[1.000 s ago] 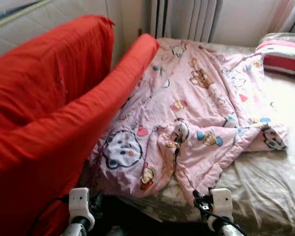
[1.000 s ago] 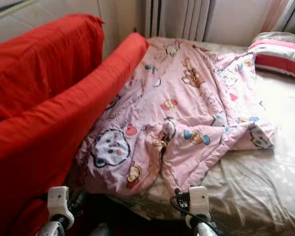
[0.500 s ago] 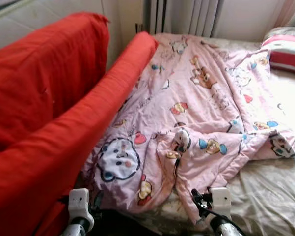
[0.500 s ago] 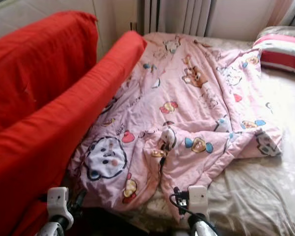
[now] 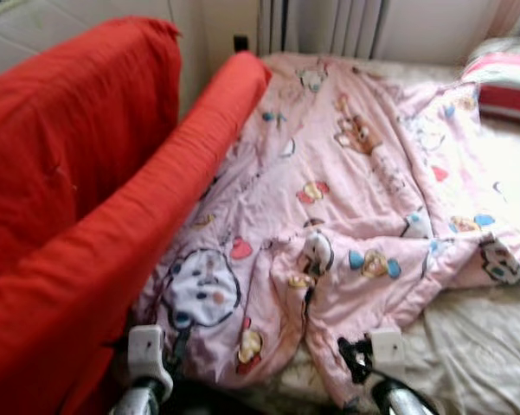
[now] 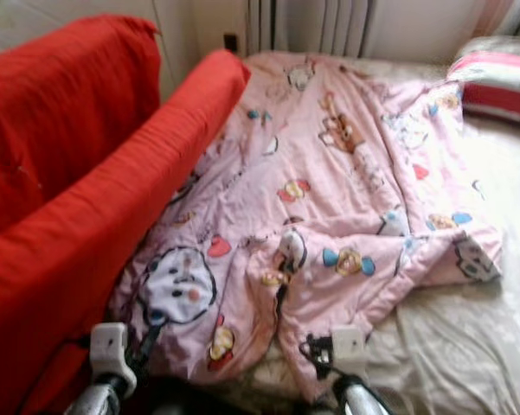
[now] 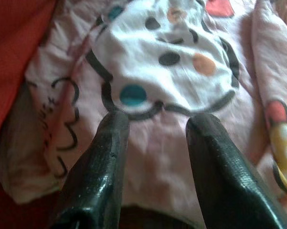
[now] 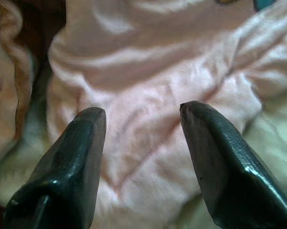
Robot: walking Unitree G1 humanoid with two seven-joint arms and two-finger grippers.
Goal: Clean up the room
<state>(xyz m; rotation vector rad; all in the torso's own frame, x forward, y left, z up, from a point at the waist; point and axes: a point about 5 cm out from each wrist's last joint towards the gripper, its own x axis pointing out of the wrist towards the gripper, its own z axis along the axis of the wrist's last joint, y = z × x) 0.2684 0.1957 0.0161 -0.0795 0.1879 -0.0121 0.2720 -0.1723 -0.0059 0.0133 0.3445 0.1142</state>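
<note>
A pink quilt (image 5: 346,199) printed with cartoon animals lies rumpled across the bed (image 5: 467,346), its near edge bunched and folded over, its left side against a red sofa (image 5: 78,207). A striped pillow (image 5: 506,86) sits at the far right corner.

Both grippers hang low over the quilt's near edge — the left gripper (image 7: 155,157) above the big white cartoon face by the sofa, the right gripper (image 8: 143,152) above the crumpled pink fold near the bare sheet. Each has its fingers spread apart with nothing between them; fabric shows through both gaps.

The step in hand looks like the approach for a two-handed grasp, so the quilt can be straightened or folded. Next, each gripper likely needs to drop onto the fabric and pinch a real fold — the quilt is thick and soft, so a shallow bite could slip free when pulled.
</note>
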